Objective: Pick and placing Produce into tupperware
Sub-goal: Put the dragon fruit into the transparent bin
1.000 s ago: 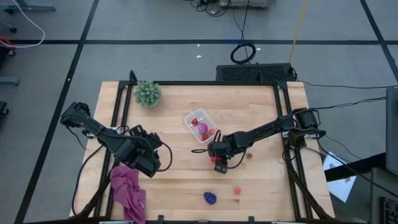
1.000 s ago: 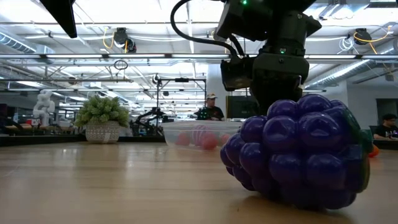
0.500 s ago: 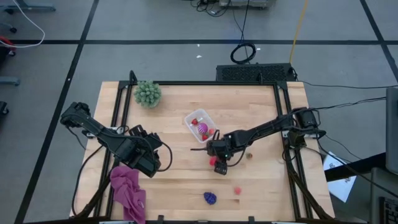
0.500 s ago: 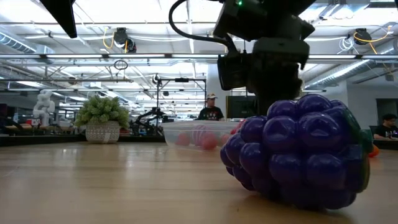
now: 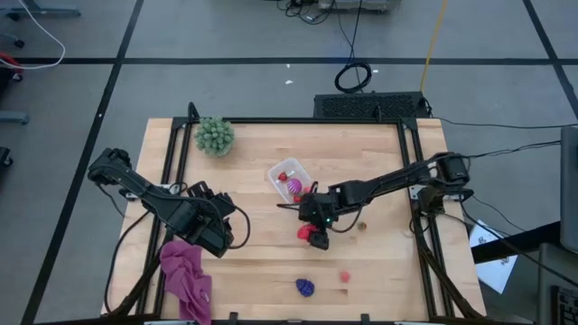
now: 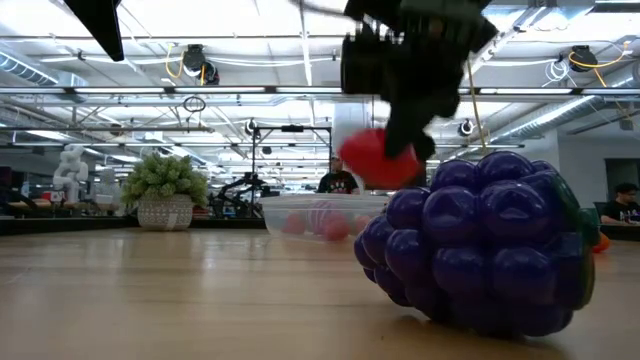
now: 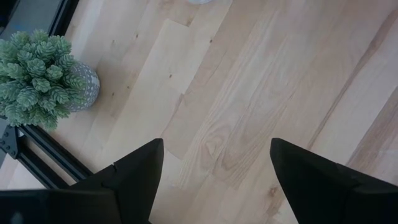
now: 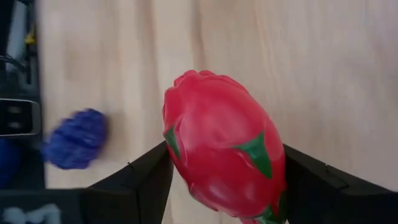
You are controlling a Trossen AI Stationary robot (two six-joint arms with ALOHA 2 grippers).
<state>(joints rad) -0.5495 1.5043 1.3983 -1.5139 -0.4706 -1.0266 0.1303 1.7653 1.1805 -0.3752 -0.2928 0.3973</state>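
Glossy red fruit [image 8: 222,154] with green scale-like leaves.

In the high view, the light wooden table [image 5: 379,262] fills the middle of the frame. The spiky green ball-shaped plant in a small pot [image 5: 215,135] stands at its upper left corner. The small clear plastic rectangular container [image 5: 290,182] sits near the table's centre, with small toy produce pieces [image 5: 295,188] inside it. Just below and right of it, the right gripper [image 5: 315,232] holds a red toy dragon fruit with green scales [image 5: 311,234] above the table. Lower down lie a purple toy grape cluster [image 5: 305,287] and, to its right, a small pink-red toy fruit [image 5: 344,275]. A tiny brownish piece [image 5: 362,226] lies right of the gripper. The left gripper [image 5: 219,236] hangs over the left part of the table, with the crumpled magenta cloth [image 5: 185,275] below it at the lower left.
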